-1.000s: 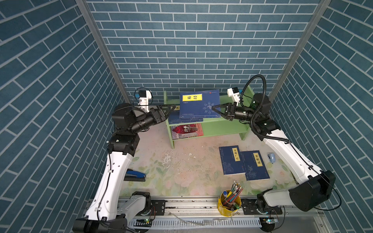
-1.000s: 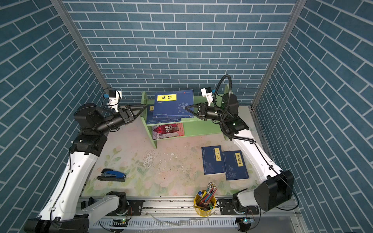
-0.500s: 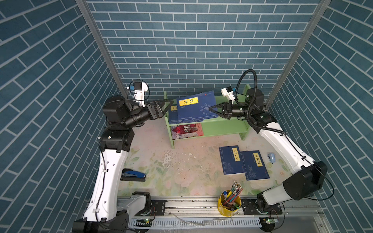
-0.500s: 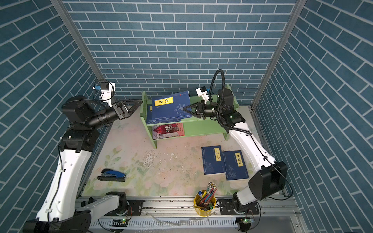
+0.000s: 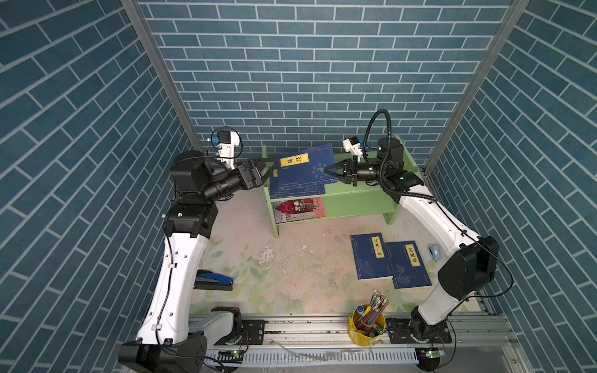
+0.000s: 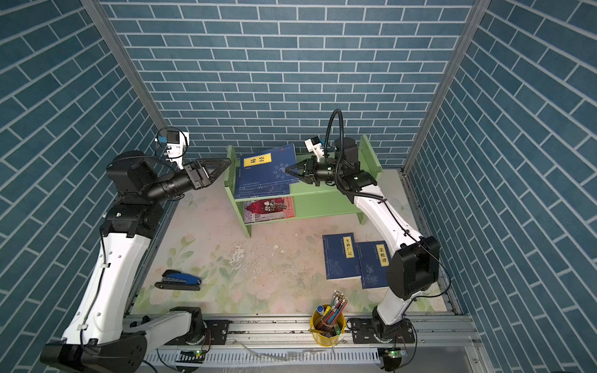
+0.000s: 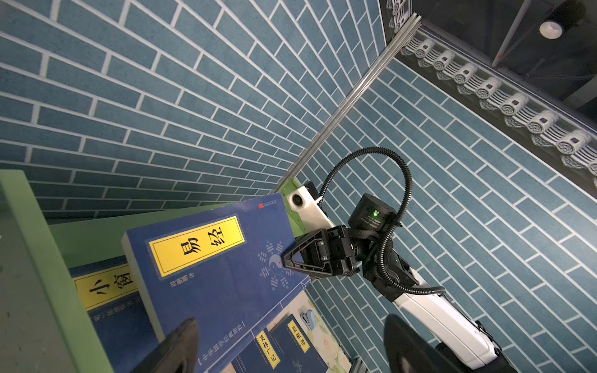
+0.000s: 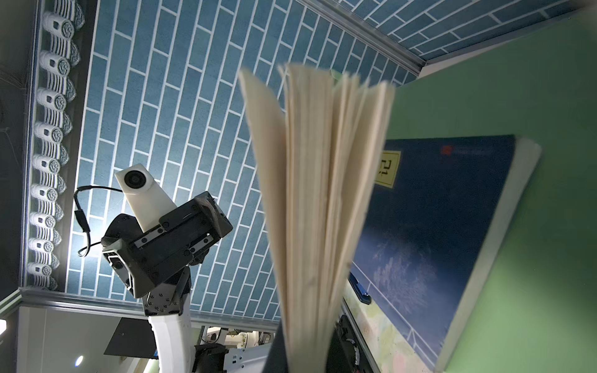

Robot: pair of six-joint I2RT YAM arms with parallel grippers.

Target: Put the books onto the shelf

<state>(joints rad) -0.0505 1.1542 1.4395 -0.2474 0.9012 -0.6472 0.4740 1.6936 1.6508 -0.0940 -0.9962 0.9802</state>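
Over the upper tier of the shelf (image 5: 355,197), a tilted navy book (image 5: 303,171) is clamped by the right gripper (image 5: 325,170); the left gripper (image 5: 269,169) is spread wide; flattening is advised before release.

1. The back wall (image 5: 307,64) and both side walls (image 5: 64,129) are panels printed with teal bricks and pale mortar lines.
2. Bare aluminium posts (image 5: 155,64) run up the two rear corners.
3. The floor is a pale mat (image 5: 290,284) with faded flowers and leaves, scuffed white near the middle.
4. A metal rail (image 5: 323,326) edges the front.
5. In the left wrist view, a grey roof-tile trim (image 7: 484,88) caps a wall. Above it, a round ceiling lamp (image 7: 551,28) hangs in a dark ceiling.
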